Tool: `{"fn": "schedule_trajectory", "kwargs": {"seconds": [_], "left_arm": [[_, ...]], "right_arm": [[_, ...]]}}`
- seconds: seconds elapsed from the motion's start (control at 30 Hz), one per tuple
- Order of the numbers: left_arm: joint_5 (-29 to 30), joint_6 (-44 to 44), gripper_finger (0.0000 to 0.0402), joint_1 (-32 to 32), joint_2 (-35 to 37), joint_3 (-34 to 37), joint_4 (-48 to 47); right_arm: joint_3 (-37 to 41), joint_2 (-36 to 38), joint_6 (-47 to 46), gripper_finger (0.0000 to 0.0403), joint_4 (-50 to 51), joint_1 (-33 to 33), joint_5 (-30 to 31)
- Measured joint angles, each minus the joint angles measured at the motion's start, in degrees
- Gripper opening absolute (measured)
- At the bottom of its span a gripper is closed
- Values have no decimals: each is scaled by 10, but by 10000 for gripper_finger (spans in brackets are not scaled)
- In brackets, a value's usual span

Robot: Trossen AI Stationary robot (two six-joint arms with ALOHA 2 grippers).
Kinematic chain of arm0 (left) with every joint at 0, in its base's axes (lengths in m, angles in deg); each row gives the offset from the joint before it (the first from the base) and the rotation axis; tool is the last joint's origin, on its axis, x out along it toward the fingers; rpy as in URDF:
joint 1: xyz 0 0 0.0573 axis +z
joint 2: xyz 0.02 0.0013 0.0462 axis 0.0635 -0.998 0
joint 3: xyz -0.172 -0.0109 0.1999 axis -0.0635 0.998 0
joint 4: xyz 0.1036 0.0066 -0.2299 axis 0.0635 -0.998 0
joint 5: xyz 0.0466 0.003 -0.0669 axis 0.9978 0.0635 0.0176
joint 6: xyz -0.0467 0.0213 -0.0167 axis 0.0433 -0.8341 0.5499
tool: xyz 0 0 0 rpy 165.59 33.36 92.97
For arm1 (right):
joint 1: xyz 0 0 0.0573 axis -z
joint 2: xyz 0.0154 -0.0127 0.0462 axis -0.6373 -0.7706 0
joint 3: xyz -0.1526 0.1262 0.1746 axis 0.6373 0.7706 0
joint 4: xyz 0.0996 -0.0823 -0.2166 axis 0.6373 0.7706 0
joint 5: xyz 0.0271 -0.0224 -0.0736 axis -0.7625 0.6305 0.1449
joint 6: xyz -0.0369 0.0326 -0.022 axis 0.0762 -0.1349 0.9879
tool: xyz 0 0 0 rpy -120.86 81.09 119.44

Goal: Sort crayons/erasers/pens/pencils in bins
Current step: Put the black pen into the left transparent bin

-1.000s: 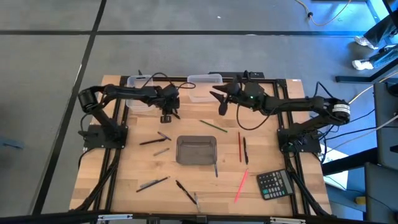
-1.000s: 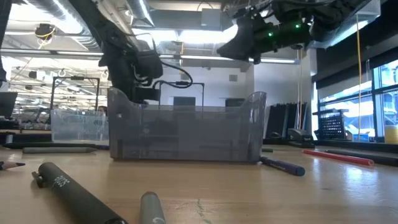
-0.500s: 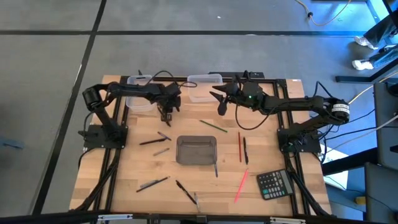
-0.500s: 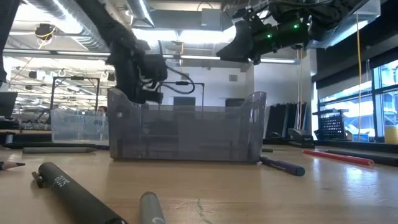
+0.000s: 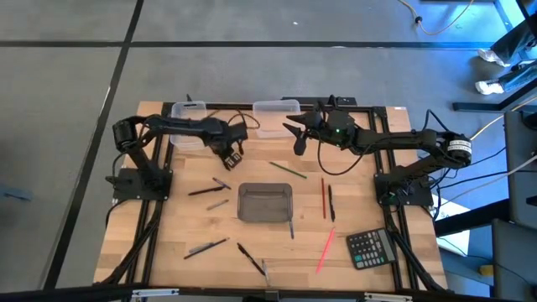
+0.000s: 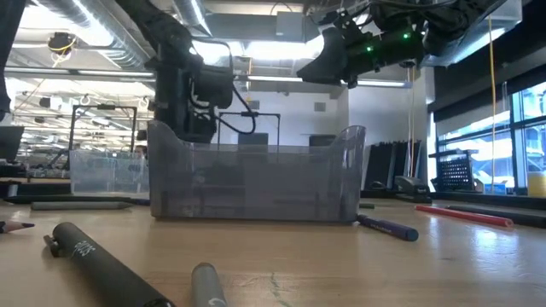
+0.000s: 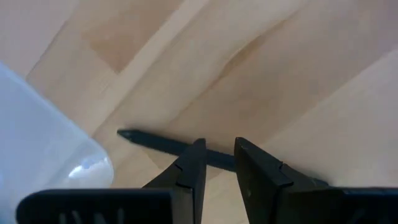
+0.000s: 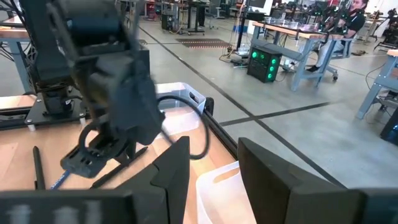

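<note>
My left gripper point(image 5: 232, 156) points down at the far left of the table, beside a clear bin point(image 5: 189, 126), its fingers a little apart. Under them a dark pencil point(image 7: 152, 142) lies on the wood and crosses the gap point(image 7: 219, 163). My right gripper point(image 5: 294, 139) hangs open and level, high over the table by the second clear bin point(image 5: 275, 116), holding nothing point(image 8: 211, 168). The smoky grey bin point(image 5: 265, 203) stands at the table's middle. Loose sticks lie around it: red point(image 5: 324, 197), pink point(image 5: 325, 250), green point(image 5: 288, 169) and dark ones point(image 5: 205, 191). My left gripper's fingers point(image 7: 194, 169) stand over the dark pencil's middle point(image 7: 219, 159), pointing down, with the pencil running from one finger to the other. The fingers hide the place where they could meet it, so I cannot tell whether they touch it.
A black calculator point(image 5: 371, 248) lies at the near right corner. A thick dark bar point(image 6: 102, 264) lies close to the low camera. More dark sticks lie near the front edge point(image 5: 250, 257) and front left point(image 5: 206, 247). Bare wood shows right of the grey bin.
My left gripper has rolled about its own line, turning its fingers, and has shifted a little toward the table's left edge, staying next to the clear bin. My right gripper has kept still.
</note>
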Motion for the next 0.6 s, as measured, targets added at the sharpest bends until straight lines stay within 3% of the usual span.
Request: {"fn": "schedule_trajectory", "kwargs": {"seconds": [0.2,0.33,0.6], "left_arm": [[60,67,78,-29,0,19,2],[70,127,84,-40,0,19,-2],[100,264,142,-71,0,43,6]], "right_arm": [[0,0,-3,141,5,0,0],[0,0,-5,141,4,0,37],[0,0,-5,141,2,0,45]]}}
